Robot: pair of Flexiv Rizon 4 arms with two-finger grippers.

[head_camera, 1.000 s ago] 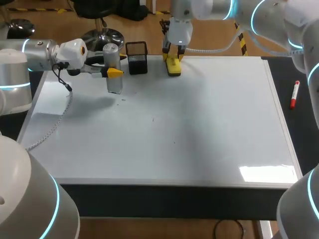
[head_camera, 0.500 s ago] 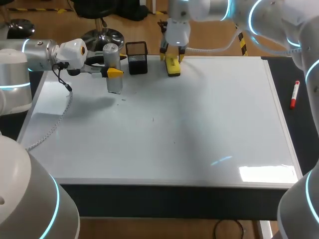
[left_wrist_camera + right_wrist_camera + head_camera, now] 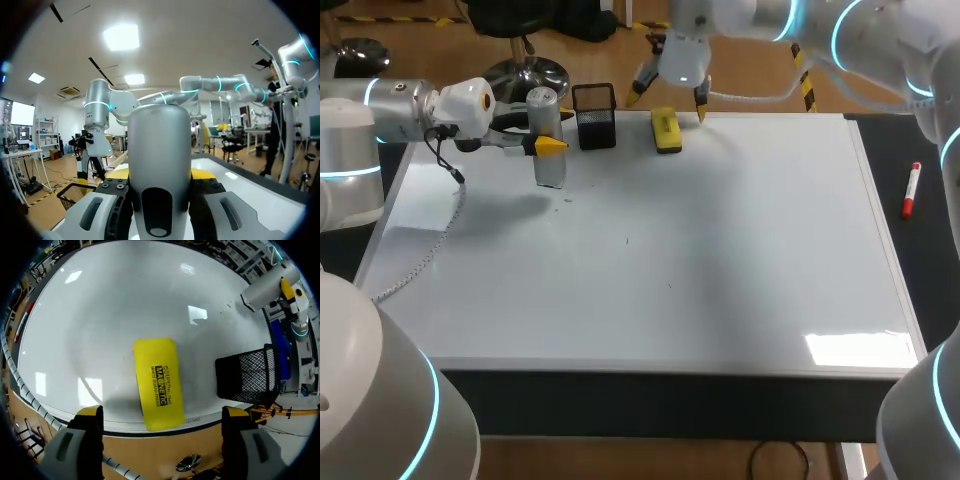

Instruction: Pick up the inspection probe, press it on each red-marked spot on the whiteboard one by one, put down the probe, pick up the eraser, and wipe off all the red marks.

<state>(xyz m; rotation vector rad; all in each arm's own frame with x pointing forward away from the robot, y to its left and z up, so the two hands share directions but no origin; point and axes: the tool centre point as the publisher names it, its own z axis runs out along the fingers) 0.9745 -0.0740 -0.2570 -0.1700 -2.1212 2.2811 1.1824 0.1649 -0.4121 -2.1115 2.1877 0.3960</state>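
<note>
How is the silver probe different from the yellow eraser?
The probe is a silver tube; the eraser is a flat yellow block. The probe is upright; the eraser lies on the whiteboard. The left gripper grips the probe; the right gripper hangs open above the eraser. Both are near the black mesh cup.

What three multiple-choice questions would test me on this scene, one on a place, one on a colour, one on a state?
1. Where does the eraser lie?
A) on the whiteboard, at its far edge, beside the mesh holder
B) in the mesh holder
C) at the whiteboard's near edge

2. What colour is it?
A) red
B) black
C) yellow

3. The right gripper is:
A) shut on the eraser
B) open above the eraser
C) shut, empty

Answers: 1 A, it lies flat by the far rim. 2 C, its top is yellow. 3 B, both fingers stand wide of it.
</note>
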